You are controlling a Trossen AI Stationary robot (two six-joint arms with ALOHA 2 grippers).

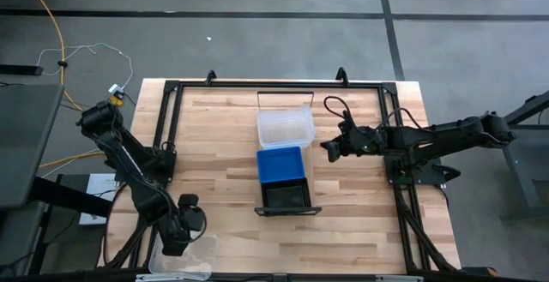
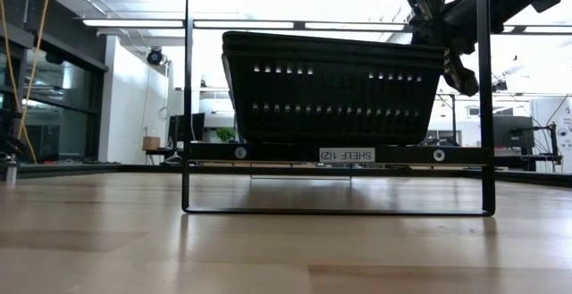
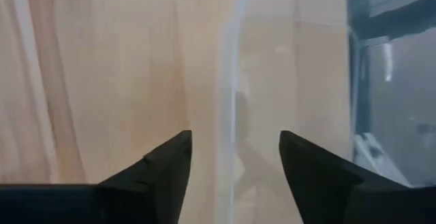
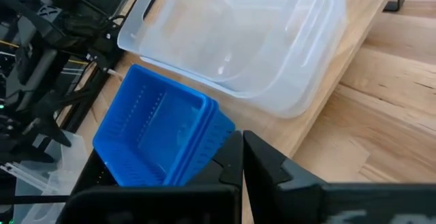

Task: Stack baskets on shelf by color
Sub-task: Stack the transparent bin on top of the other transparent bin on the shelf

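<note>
On the raised shelf (image 1: pixel 287 212) in the table's middle stand a clear basket (image 1: pixel 284 126) at the far end, a blue basket (image 1: pixel 280 164) in the middle and a black basket (image 1: pixel 286 196) at the near end. In the low view the black basket (image 2: pixel 331 88) rests by its bottom on the shelf board (image 2: pixel 286 154). Another clear basket (image 1: pixel 184 270) lies at the table's near left edge. My left gripper (image 1: pixel 174 246) hangs open over it, one finger on either side of its thin wall (image 3: pixel 228 81). My right gripper (image 1: pixel 329 150) is shut, just right of the shelf.
A dark metal frame (image 1: pixel 167 128) runs along the table's left, far and right sides. The shelf stands on thin dark legs (image 2: pixel 187 187) with open space beneath. Bare wood lies between the shelf and each arm.
</note>
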